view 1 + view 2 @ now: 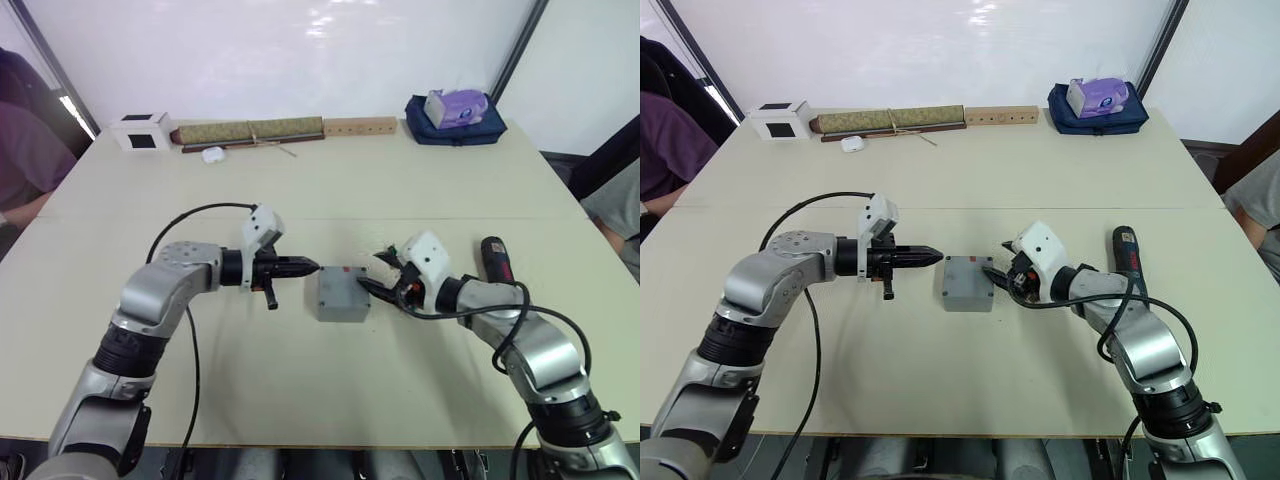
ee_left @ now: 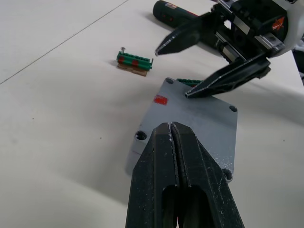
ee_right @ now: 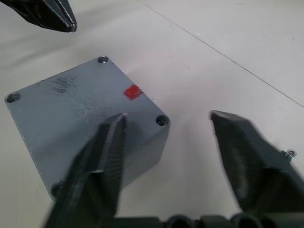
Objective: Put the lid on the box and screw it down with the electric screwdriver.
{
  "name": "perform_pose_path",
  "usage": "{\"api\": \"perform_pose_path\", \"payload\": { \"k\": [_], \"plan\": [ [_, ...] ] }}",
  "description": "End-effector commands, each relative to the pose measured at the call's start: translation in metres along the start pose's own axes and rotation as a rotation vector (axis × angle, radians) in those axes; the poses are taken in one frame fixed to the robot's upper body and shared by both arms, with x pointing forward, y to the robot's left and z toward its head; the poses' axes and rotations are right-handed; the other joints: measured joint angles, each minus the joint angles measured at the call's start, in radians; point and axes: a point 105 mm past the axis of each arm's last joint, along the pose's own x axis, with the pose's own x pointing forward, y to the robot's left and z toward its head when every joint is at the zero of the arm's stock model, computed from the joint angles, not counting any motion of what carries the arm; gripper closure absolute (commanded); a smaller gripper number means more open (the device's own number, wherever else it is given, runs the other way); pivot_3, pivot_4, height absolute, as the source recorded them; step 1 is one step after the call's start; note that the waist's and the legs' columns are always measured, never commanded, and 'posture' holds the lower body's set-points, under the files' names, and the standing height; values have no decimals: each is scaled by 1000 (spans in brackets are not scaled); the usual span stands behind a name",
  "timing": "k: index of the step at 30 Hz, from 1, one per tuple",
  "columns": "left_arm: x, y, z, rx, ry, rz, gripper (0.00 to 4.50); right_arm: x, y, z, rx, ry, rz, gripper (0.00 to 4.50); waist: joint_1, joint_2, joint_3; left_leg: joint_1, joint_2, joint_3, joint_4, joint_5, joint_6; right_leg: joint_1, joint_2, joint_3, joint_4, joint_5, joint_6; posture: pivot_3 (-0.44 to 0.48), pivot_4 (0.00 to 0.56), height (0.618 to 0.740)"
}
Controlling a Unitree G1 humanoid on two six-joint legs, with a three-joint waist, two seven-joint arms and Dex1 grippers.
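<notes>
The left gripper (image 2: 171, 124) has its two black fingers pressed together, tips pointing at the near edge of the flat grey square plastic lid (image 2: 194, 126); the left wrist view does not settle whether the tips touch it. The right gripper (image 3: 166, 118) is spread wide: one finger lies over the lid's corner area, the other hangs off the side above the bare table. It holds nothing.

The lid sits on the small grey square plastic box (image 1: 342, 305), a red mark (image 3: 133, 91) on its top and recessed screw holes at the corners. The assembly stands in the middle of the pale beige table (image 1: 300, 400), between the two grippers.

The left wrist view shows a small green circuit board (image 2: 134, 61) lying on the table just beyond the box. The head views show the long black cylindrical electric screwdriver (image 1: 495, 260) lying on the table past the right arm, apart from the box.

At the far edge stand a white cube with a black face (image 1: 141, 131), a long olive roll (image 1: 250, 130), a wooden strip (image 1: 360, 126) and a dark blue pouch (image 1: 455, 125).
</notes>
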Motion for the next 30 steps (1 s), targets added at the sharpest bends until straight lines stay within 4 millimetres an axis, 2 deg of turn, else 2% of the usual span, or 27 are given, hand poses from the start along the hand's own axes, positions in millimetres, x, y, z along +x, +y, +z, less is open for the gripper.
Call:
{"api": "perform_pose_path", "payload": {
  "k": [1, 5, 8, 9, 10, 14, 16, 17, 20, 22, 24, 30],
  "plan": [
    [1, -4, 10, 38, -39, -18, 4500, -13, -14, 19, 41, -58, -37, 547, 0, 0, 0, 0, 0, 0, 0, 0, 0, 0, 0, 0, 0, 0, 0, 0, 150, 740],
    [4, -10, 20, 60, -66, -49, 4500, -31, -40, 39, 141, -106, -126, 547, 1, 0, 0, 0, 0, 0, 0, 0, 0, 0, 0, 0, 0, 0, 0, 0, 150, 740],
    [6, -17, 34, 113, -84, -83, 4500, -56, -66, 51, 173, -64, -190, 547, 2, 0, 0, 0, 0, 0, 0, 0, 0, 0, 0, 0, 0, 0, 0, 0, 150, 740],
    [6, -20, 38, 129, -89, -95, 4500, -64, -76, 53, 184, -41, -222, 263, 3, 0, 0, 0, 0, 0, 0, 0, 0, 0, -1, 0, 0, 0, 0, 0, 150, 740],
    [7, -23, 41, 144, -92, -108, 4500, -72, -84, 55, 196, -16, -243, 263, 3, 0, 0, 0, 0, 0, 0, 0, 0, 0, -1, 0, 0, 0, 0, 0, 150, 740],
    [9, -35, 52, 238, -101, -155, 4500, -110, -126, 49, 287, 152, -409, 263, 2, 0, 0, 0, 0, 0, -1, 0, 0, 1, -1, 0, -2, 0, 0, 0, 150, 740],
    [12, -38, 53, 290, -94, -163, 4500, -122, -141, 38, 370, 228, -478, 263, 1, 0, 0, 0, 0, 0, -1, 0, 0, 1, -1, 0, -2, 0, 0, 0, 150, 740],
    [13, -41, 53, 320, -87, -183, 4500, -130, -147, 25, 425, 314, -519, 263, 0, 0, 0, 0, 0, 0, -1, 0, 0, 1, -1, 0, -2, 0, 0, 0, 150, 740],
    [17, -47, 51, 373, -66, -222, 4500, -146, -150, -2, 503, 498, -540, 263, 0, 0, 0, 1, 0, 2, -1, 0, 0, 1, 0, 1, -2, 0, 0, 0, 150, 740],
    [15, -55, 45, 399, -36, -280, 4500, -154, -141, -18, 480, 620, -450, 263, 0, 1, 0, 0, 0, 2, -2, 0, 0, 0, 0, 1, -2, 0, 0, 0, 150, 740],
    [13, -60, 37, 430, -1, -322, 4500, -158, -139, -31, 538, 667, -399, 263, -1, 1, 1, 0, 0, 3, -2, 0, 1, 0, 0, 1, -3, 0, 0, 0, 150, 740],
    [13, -63, 36, 445, 1, -307, 4500, -153, -132, -42, 707, 693, -328, 263, -5, 2, 1, 1, 1, 4, -1, 0, 1, 0, 0, 3, -2, 0, 0, 0, 150, 740]
  ]
}}
